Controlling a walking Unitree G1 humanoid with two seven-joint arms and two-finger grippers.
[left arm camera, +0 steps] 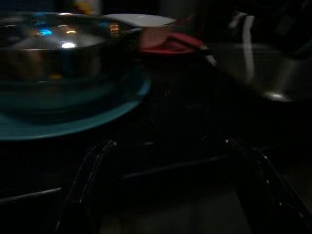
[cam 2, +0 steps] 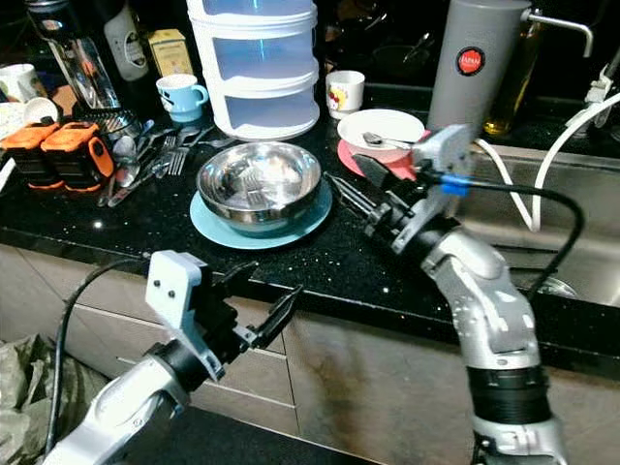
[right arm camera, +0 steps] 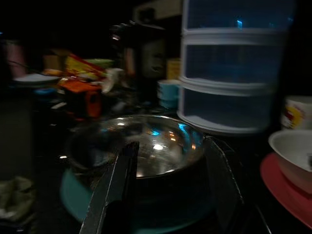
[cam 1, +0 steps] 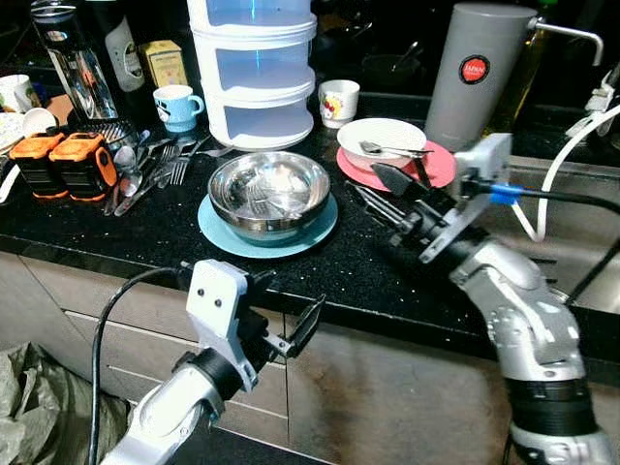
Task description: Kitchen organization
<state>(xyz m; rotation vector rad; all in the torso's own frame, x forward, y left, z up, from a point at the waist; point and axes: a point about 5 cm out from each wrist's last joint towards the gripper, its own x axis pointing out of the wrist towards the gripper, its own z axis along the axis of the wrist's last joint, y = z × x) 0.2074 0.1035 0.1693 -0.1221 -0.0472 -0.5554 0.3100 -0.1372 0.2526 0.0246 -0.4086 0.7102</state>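
Likely the right gripper (cam 1: 373,189), jaws spread wide beside the steel bowl (cam 1: 268,194), could shove it off its blue plate (cam 1: 218,232) if rushed.

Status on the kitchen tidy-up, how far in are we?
Early stage, nothing visibly put away. The steel bowl sits on the blue plate, the white bowl with a spoon sits on the red plate, and loose cutlery lies on the counter. In hand: nothing; the right tool is open beside the steel bowl, the left tool open at the counter edge. Everything is left.
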